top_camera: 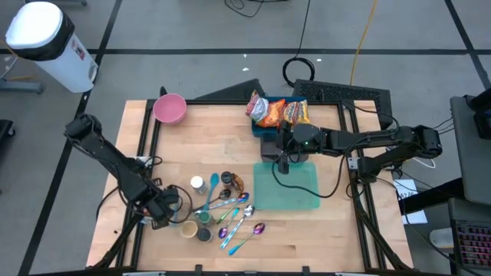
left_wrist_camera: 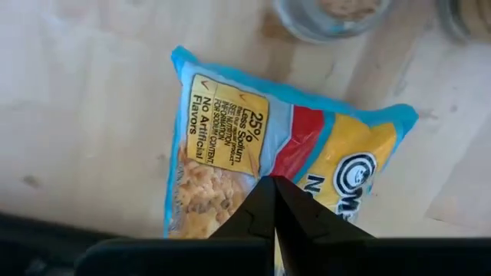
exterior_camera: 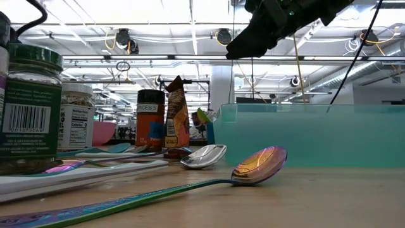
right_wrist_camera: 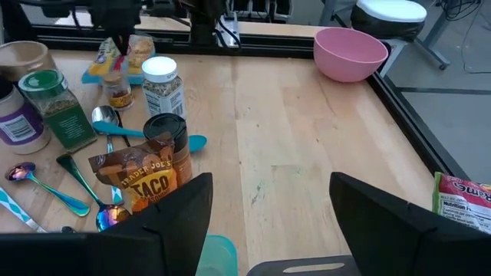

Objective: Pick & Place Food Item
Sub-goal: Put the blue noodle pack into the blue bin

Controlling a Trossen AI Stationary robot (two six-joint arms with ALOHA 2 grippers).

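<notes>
A blue, yellow and red food packet [left_wrist_camera: 230, 138] printed "25% Less Sodium" lies under my left gripper [left_wrist_camera: 275, 201], which is shut on it at the table's near left [top_camera: 163, 208]. The right wrist view shows the same packet [right_wrist_camera: 126, 61] below that gripper. My right gripper [right_wrist_camera: 268, 222] hangs open and holds nothing above the teal bin [top_camera: 295, 195] right of centre. The arm hides the packet in the high view. My left gripper pinches the packet's film on its printed face [left_wrist_camera: 265, 172], between the two shut fingertips, about midway along the packet. The fingers come from above, pointing down. Whether the packet is clear of the table, I cannot tell.
Spice jars [top_camera: 198, 182] and several spoons [top_camera: 238, 218] crowd the near centre, right beside the packet. A taco seasoning bag [right_wrist_camera: 142, 180] stands among them. A pink bowl [top_camera: 170, 107] sits at the far left. Snack bags [top_camera: 278, 112] lie at the far centre.
</notes>
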